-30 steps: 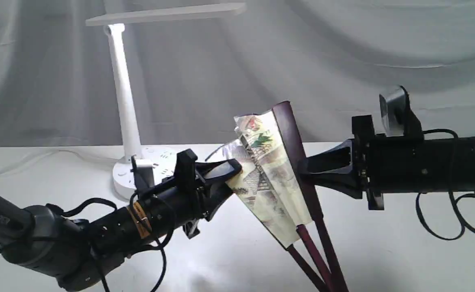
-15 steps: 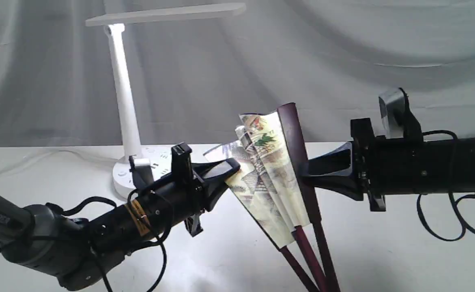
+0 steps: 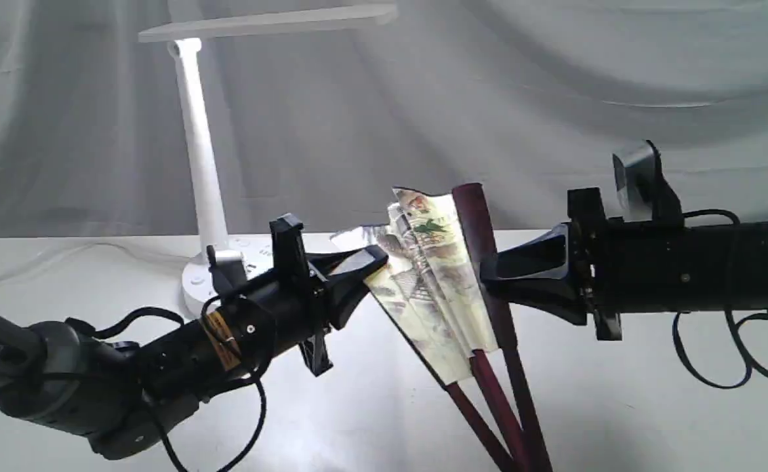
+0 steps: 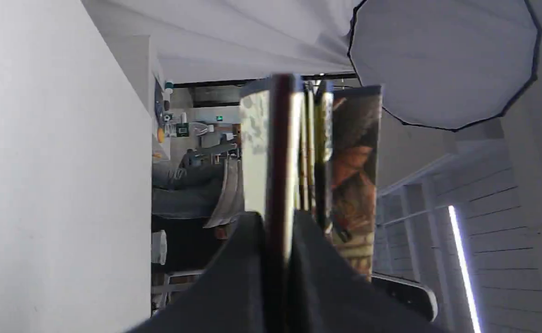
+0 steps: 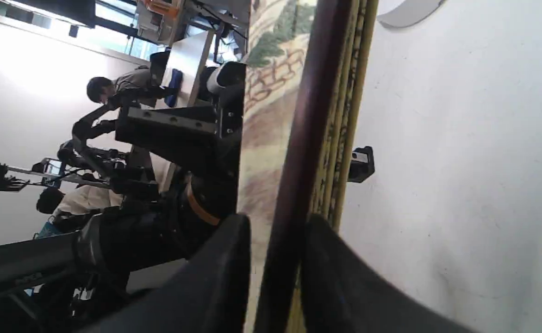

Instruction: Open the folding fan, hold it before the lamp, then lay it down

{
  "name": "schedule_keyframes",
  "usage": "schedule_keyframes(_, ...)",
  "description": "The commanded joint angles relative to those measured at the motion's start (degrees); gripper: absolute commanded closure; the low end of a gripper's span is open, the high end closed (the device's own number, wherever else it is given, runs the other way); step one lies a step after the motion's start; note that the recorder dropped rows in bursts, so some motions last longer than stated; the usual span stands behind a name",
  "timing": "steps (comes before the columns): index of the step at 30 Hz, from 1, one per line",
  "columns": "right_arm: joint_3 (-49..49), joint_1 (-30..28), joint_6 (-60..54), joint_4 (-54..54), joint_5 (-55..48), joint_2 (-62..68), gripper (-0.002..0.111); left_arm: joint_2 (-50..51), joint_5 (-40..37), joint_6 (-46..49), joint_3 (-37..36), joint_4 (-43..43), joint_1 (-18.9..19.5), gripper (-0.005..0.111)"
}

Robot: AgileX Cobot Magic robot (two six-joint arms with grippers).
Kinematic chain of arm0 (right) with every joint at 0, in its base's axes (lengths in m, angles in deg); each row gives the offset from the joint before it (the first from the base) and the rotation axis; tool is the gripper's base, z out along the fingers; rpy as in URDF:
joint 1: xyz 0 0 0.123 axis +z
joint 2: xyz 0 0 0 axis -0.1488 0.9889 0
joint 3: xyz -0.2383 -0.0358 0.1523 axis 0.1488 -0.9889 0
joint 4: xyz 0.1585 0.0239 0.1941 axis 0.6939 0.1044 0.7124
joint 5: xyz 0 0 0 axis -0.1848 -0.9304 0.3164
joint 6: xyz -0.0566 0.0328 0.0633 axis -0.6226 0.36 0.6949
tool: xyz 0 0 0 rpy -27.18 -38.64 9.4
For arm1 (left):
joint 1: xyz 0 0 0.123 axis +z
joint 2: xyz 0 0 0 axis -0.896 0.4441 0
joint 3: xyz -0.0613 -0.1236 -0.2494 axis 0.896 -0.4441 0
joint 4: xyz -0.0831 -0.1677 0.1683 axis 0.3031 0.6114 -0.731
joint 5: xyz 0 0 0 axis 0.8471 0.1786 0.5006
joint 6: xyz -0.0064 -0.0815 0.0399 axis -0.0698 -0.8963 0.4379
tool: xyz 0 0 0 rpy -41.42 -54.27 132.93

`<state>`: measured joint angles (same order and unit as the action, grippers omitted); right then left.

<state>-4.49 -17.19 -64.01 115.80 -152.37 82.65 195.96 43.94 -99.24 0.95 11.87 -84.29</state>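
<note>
**Half-open fan, one doubtful hold**

My left claw (image 3: 374,259) is clamped on one outer rib of the large cream-paper folding fan (image 3: 433,288) with maroon wooden ribs. The fan is aloft over the white table (image 3: 620,406), and the white plastic desk lamp (image 3: 203,177) stands by the table's far edge. My right claw (image 3: 492,275) straddles the other rib; clamped or slack, I cannot tell. If slack, spreading could drop that rib or tear the bunched pleats.

A white table (image 3: 620,406) fills the lower half of the exterior view. On it, toward 10 o'clock from its middle, stands the lamp (image 3: 195,285) on its round white base. A thin white cord (image 3: 105,246) lies off toward 9 o'clock.
</note>
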Motion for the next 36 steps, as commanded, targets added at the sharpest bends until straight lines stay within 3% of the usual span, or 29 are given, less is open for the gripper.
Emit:
schedule_keyframes(1, 0.0, 0.1, -0.9, 1.1, -1.8, -0.2, 0.080, -1.7, -1.2, -0.3, 0.1, -0.4, 0.1, 0.107)
schedule_keyframes(12, 0.0, 0.1, -0.9, 3.4, 1.8, 0.5, 0.070, -1.8, -1.2, -3.6, 0.1, -4.1, 0.1, 0.107)
schedule_keyframes(27, 0.9, 0.1, -4.7, 9.2, 1.8, 6.6, 0.070, -1.8, -1.2, -5.0, 4.3, -13.3, 0.1, 0.107)
schedule_keyframes(36, 1.0, -0.1, -5.7, 9.4, 1.7, 7.2, 0.071, -1.8, -1.2, -4.8, 4.8, -13.5, 0.1, 0.107)
